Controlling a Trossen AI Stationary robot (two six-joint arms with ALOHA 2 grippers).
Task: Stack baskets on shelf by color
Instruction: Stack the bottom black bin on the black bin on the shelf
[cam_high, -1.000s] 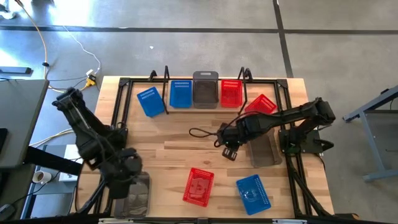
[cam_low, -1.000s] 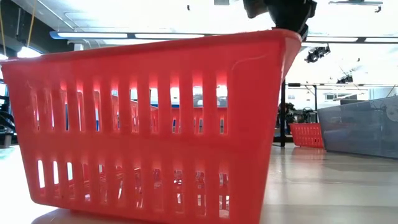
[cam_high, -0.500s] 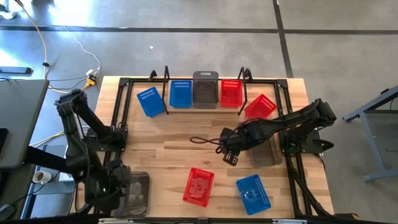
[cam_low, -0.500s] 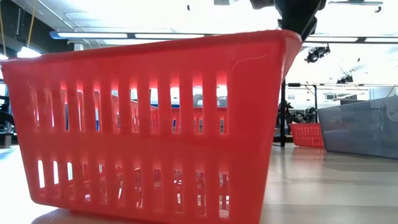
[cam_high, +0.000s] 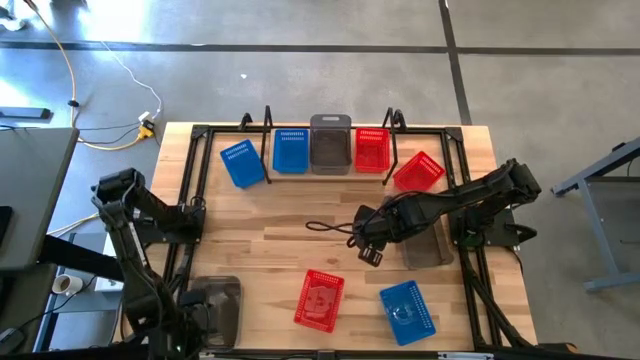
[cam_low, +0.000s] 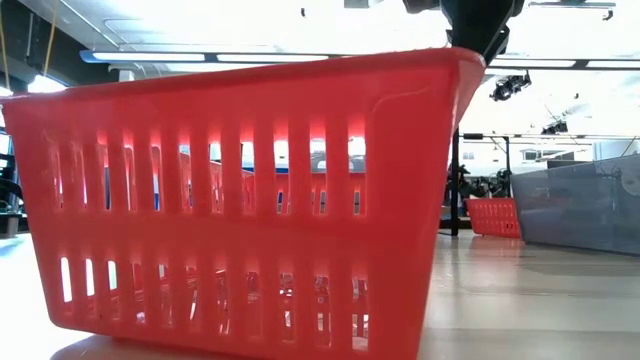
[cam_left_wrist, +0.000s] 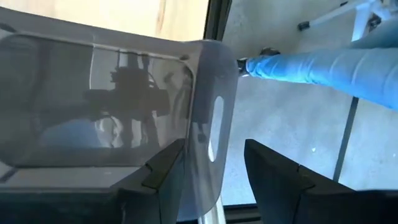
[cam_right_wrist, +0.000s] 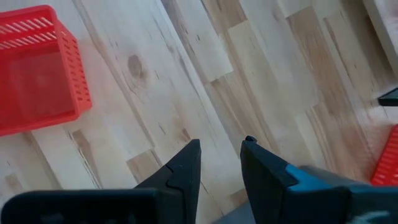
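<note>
On the narrow pale wood shelf (cam_high: 345, 131) with thin black rod uprights, at the far edge of the large wooden tabletop (cam_high: 280, 255), three small plastic baskets stand side by side: a blue basket (cam_high: 290, 151), a smoky translucent grey basket (cam_high: 330, 145) and a red basket (cam_high: 371, 149). A second blue basket (cam_high: 240, 163) sits tilted just beside the shelf's left end, and a second red basket (cam_high: 419, 170) lies tilted just past its right upright.

Toward the near edge, a third red basket (cam_high: 319, 299) and a third blue basket (cam_high: 407, 308) rest near each other. The red one fills the low view (cam_low: 240, 200).

The left gripper (cam_left_wrist: 214, 171) is at the near left corner of the table, over another smoky grey basket (cam_high: 212, 308). In the left wrist view its two dark fingers (cam_left_wrist: 273, 177) stand apart on either side of that basket's end wall (cam_left_wrist: 208, 124), one inside and one outside, partly open rather than pinching it. A person's blue-clad leg (cam_left_wrist: 323, 65) shows on the floor beyond.

The right gripper (cam_high: 368, 243) hovers over bare wood at mid-table, its fingers (cam_right_wrist: 183, 168) partly apart and holding nothing. A third grey basket (cam_high: 425, 243) lies under the right arm's forearm, near the table's right side.
</note>
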